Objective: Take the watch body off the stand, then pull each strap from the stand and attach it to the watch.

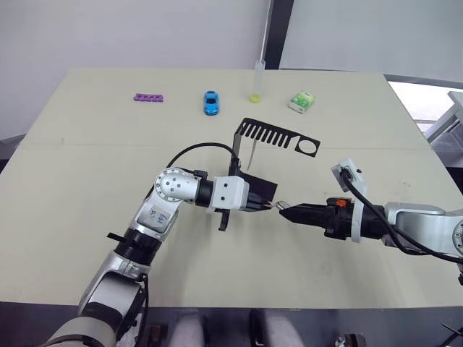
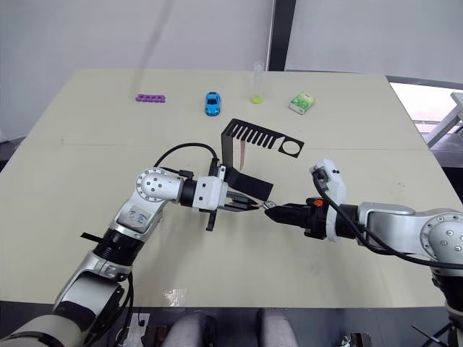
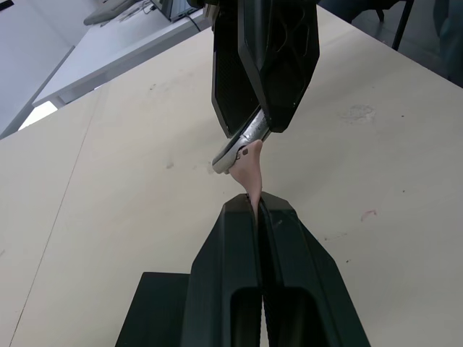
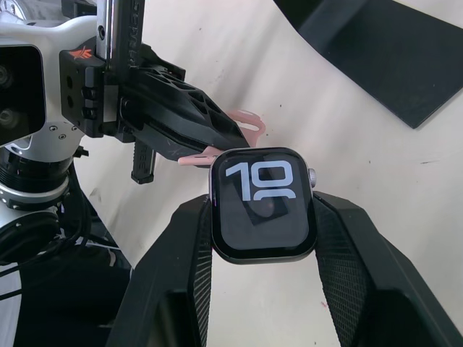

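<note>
Pinching the watch body [image 4: 262,204] by its two side edges, the right gripper [image 4: 262,238] has its fingers closed on the case with the screen facing its own wrist camera, low over the table [image 1: 108,144] in front of the stand [image 1: 249,155]. The left gripper [image 3: 258,210] meets it tip to tip, its fingers shut tight on a pale pink strap [image 3: 250,170] whose free end touches the rim of the case. A second strap [image 1: 250,155] appears to hang from the comb-like arm of the stand (thin and hard to make out).

The case is probably light, rigid and smooth-sided, so a squeeze across the metal edges, as now, seems the sound hold; pressure on the glass face would risk marking it, and the slick rim could let it twist under a sideways push. The strap looks soft and bendy, curling where it leaves the fingers, so it likely buckles if pushed from far back. Holding it close to the connector end, with little free length, should keep it stiff enough to slide into the case slot.
</note>
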You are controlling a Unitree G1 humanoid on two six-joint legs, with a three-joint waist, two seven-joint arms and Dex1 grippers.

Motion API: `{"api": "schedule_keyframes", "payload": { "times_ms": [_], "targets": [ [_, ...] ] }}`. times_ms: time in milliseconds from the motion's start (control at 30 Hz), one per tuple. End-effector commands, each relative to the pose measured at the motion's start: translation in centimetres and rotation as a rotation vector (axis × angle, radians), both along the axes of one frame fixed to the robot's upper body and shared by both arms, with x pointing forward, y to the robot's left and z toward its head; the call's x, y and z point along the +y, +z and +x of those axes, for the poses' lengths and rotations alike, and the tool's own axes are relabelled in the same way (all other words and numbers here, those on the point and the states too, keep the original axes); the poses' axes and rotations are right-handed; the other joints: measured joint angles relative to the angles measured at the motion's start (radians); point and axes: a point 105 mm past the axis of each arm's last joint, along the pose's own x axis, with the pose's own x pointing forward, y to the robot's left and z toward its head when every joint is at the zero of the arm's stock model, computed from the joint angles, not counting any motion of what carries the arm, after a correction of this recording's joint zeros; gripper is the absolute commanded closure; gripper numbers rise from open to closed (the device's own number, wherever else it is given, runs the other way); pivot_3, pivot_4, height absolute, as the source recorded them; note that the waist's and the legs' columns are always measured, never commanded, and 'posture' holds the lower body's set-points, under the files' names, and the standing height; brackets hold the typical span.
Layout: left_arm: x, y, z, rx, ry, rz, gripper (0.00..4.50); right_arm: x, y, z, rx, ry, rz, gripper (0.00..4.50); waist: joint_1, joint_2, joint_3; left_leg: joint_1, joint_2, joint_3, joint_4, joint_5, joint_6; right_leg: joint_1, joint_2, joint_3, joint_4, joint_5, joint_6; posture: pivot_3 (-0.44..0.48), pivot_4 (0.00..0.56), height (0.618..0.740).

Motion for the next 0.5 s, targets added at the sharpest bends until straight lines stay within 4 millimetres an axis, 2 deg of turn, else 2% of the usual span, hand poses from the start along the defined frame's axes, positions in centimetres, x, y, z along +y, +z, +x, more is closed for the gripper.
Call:
{"api": "schedule_keyframes", "payload": {
  "times_ms": [33,500],
  "targets": [
    [-1.99,1.82,-0.72,-0.062,-0.060,-0.046,4.50,1.63,0.65,-1.47,-0.008,0.113,0.030,2.98,0.000,0.000,0.000,0.000,0.000,0.000,0.000,0.000,0.000,0.000,0.000,0.000,0.000,0.000,0.000,0.000,0.150,0.740],
    [-2.24,1.79,-0.77,-0.063,-0.057,-0.049,4.50,1.86,0.42,-1.71,-0.003,0.121,0.030,2.98,0.000,0.000,0.000,0.000,0.000,0.000,0.000,0.000,0.000,0.000,0.000,0.000,0.000,0.000,0.000,0.000,0.150,0.740]
  ]
}}
